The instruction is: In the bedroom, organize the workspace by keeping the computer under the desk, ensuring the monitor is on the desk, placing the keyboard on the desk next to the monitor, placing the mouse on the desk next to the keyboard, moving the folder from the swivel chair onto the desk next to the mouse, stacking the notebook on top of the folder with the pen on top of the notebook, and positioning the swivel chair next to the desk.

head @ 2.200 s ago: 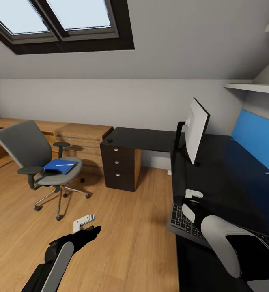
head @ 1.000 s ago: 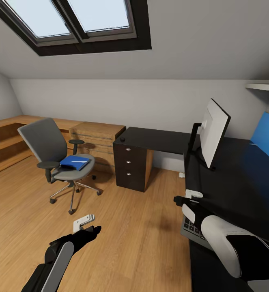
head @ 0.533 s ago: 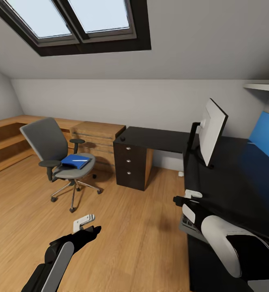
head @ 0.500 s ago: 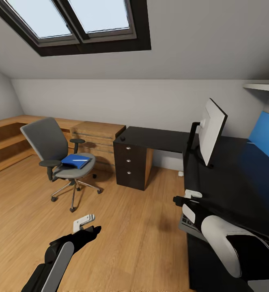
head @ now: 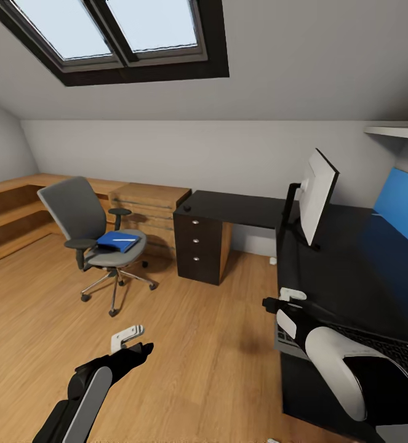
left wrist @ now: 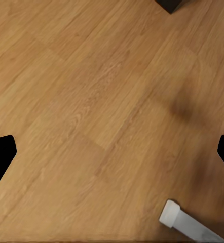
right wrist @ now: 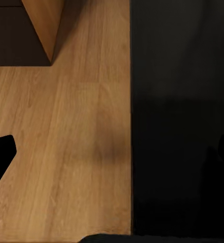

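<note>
The grey swivel chair stands on the wood floor at the left, apart from the desk. The blue folder lies on its seat with the pale pen on top; I cannot make out the notebook, and the computer is out of view. The black desk fills the right, carrying the monitor. The keyboard lies at its near edge, partly behind my right arm. The small black mouse sits above the drawers. My left gripper hangs open over bare floor. My right gripper is open at the desk's edge.
A low light-wood cabinet and a wooden bench line the far wall behind the chair. The black drawer unit stands under the desk's far wing. A blue panel and a white shelf sit at the right.
The whole view has shifted with the camera, so chair and desk sit a little differently in frame. Both arms hold the same pose and both grippers stay open.
</note>
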Controlling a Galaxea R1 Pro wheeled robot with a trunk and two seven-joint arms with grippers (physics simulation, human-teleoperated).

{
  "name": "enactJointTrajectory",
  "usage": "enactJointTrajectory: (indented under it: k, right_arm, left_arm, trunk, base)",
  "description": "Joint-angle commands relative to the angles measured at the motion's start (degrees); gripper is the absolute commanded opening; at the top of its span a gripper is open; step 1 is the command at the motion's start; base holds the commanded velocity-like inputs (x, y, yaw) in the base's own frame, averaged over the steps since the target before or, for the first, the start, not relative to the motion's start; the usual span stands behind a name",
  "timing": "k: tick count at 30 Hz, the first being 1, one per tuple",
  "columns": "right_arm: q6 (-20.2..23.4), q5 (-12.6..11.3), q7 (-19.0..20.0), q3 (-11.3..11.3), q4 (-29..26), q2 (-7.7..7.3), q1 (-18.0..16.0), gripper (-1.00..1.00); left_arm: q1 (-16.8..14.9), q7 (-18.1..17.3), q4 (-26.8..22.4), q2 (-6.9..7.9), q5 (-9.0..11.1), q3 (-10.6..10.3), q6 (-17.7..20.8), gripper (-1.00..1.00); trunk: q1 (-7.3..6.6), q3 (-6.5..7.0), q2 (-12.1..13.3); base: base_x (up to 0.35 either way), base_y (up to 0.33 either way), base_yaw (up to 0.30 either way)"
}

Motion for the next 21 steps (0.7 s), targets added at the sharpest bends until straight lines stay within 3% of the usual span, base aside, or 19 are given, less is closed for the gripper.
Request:
enactJointTrajectory:
  k: [1, 21]
  right_arm:
    - [0.3, -0.3, -0.2, 0.1, -0.1, 0.00, 0.0, 1.00]
    - [0.3, -0.3, -0.2, 0.1, -0.1, 0.00, 0.0, 1.00]
  left_arm:
    - [0.0, 0.6, -0.1, 0.03, 0.6, -0.1, 0.1, 1.00]
    - [0.0, 0.6, -0.1, 0.03, 0.6, -0.1, 0.1, 1.00]
  trunk:
    - [-0.02, -0.06, 0.0]
    - [-0.02, -0.06, 0.0]
  base:
    - [-0.212, 0.001, 0.000]
    - [-0.163, 0.000, 0.000]
